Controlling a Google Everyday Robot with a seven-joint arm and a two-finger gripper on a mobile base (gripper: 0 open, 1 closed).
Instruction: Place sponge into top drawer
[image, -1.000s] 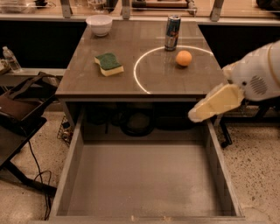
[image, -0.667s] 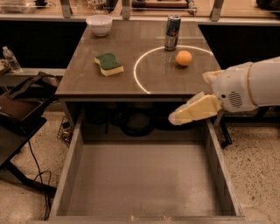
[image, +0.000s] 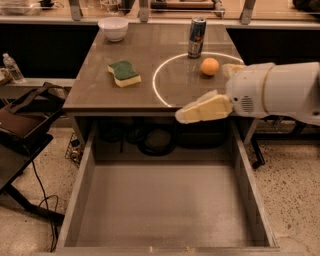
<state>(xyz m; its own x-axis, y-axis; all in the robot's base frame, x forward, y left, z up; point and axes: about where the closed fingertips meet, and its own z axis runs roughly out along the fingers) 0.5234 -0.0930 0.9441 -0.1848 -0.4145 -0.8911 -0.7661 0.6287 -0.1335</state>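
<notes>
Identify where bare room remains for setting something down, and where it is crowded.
Free: the whole floor of the wide grey-brown top drawer; the tabletop between green-and-yellow sponge and white bowl. Crowded: the picture's right, with dark can, orange ball, and the cream end effector at the front edge.

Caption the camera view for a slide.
The gripper hovers at the table edge above the open top drawer; the sponge lies on the table.

White bowl (image: 114, 28) back-left on desk (image: 150, 55), can (image: 196, 37) upright at back, orange ball (image: 210, 66) near it inside white ring (image: 154, 82); tool (image: 179, 116) over desk's front edge; bottle (image: 11, 67) far left.
</notes>
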